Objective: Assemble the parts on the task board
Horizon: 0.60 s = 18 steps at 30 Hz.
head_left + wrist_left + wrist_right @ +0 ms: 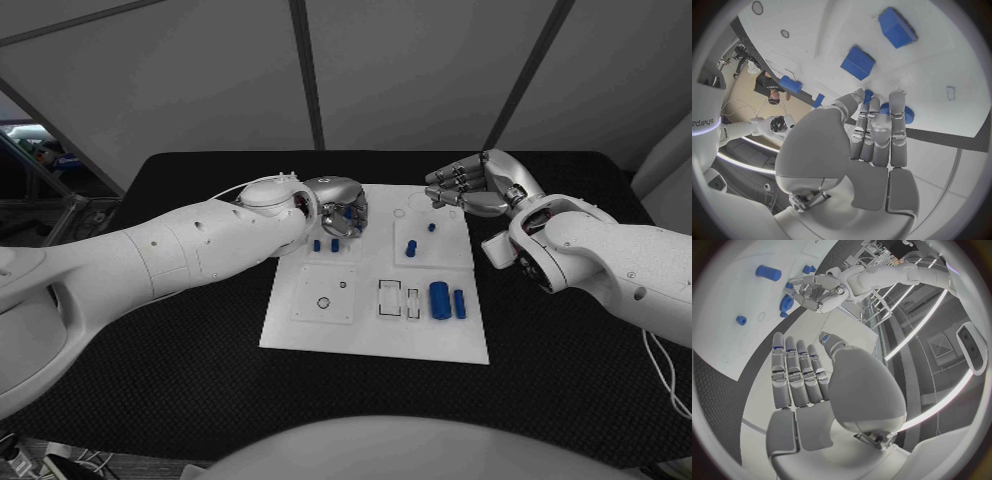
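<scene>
Trouble can start at the left hand (339,210). It hangs over the flat white plastic task board (375,340), at about 11 o'clock on the board in the head view. The board lies in the middle of the black table (188,370). In the left wrist view the fingers are bent toward the thumb. A small blue round wheel with teeth (901,113) sits right at their tips. I cannot tell if the hand grips the wheel or only touches it.

That is the first risk. If the hold is weak, the wheel can slip out and roll across the board. It could even roll onto the table.

The second risk is the other parts. 2 small blue pegs (317,244) stand just beside the left hand, at about 6 o'clock from it. A wide swing of the fingers could knock them over.

The third risk is a bad fit. If the wheel goes down tilted, it may jam in its place and not sit flat.

The right hand (464,186) is at about 1 o'clock on the board. Its fingers are stretched out and it holds nothing. It is near the left hand, so the 2 hands could bump if both move to the middle.

A fat blue round cylinder (438,300) lies at about 4 o'clock on the board, well apart from both hands.
</scene>
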Tool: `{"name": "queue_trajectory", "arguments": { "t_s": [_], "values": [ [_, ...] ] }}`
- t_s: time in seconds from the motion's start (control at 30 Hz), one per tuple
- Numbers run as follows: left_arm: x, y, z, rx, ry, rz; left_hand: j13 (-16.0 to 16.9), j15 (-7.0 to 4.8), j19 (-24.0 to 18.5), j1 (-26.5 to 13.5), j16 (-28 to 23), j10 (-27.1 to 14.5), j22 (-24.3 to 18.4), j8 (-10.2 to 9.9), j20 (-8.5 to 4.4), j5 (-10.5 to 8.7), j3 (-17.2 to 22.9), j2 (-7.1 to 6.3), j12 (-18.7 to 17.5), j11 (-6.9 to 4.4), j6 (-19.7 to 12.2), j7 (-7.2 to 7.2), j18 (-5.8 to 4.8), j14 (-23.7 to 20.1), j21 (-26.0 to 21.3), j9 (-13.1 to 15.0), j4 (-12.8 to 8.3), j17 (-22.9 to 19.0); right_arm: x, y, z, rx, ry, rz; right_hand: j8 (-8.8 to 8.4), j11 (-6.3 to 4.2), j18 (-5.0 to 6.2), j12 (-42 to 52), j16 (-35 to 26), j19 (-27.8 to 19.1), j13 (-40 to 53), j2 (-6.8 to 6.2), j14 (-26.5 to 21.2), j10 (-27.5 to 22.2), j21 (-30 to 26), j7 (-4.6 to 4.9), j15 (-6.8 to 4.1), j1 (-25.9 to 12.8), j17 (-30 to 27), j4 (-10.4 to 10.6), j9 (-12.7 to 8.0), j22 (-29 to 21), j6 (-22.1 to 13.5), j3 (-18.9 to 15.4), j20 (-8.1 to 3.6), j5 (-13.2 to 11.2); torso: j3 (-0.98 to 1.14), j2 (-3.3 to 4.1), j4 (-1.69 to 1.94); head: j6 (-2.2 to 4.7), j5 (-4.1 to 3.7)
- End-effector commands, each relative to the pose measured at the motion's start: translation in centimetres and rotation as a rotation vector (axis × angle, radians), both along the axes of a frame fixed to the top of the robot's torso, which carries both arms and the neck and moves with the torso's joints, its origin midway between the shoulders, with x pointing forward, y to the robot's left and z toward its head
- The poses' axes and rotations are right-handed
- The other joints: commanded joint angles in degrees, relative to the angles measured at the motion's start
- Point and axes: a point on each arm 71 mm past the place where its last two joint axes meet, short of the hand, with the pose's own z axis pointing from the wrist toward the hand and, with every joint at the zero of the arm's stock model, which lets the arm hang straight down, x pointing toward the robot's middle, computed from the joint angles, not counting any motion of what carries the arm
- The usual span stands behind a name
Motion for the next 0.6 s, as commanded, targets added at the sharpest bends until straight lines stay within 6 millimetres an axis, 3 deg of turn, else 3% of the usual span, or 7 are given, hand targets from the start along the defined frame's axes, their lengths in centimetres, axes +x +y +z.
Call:
{"name": "queue_trajectory", "arguments": {
  "t_s": [0.03,0.6],
  "values": [
    [0.05,-0.07,-0.09,0.017,0.013,0.001,0.00,-0.04,0.50,0.06,0.60,0.71,0.24,-0.29,-0.08,-0.37,0.64,0.48,-0.49,0.06,0.63,-0.12,-0.91,0.64,0.34,-0.12,-0.08,0.71,-0.05,0.18,0.16,0.002,-0.008,0.013,-0.05,0.03,0.18,-0.14,0.02,0.59,-0.07,0.24,-0.29,-0.46,-0.31,-0.06,-0.11,-0.18,-0.08,-0.41,0.06,-0.05,-0.13,0.06,0.00,0.26,0.02,0.02,-0.07,-0.01,0.04],
    [0.31,0.22,-0.23,0.013,0.016,0.012,0.04,-0.15,1.79,0.27,2.45,4.22,3.81,-1.29,-0.29,-0.40,3.06,0.55,-4.05,0.04,2.68,0.29,-1.28,2.55,3.78,-0.92,-1.68,3.31,-0.09,0.20,0.19,0.003,-0.009,0.014,-0.05,0.05,0.18,-0.14,0.02,0.61,-0.06,0.26,-0.30,-0.46,-0.33,-0.03,-0.10,-0.22,-0.09,-0.41,0.06,-0.08,-0.12,0.08,0.01,0.26,0.02,-0.03,-0.04,0.22,-0.10]
  ]
}}
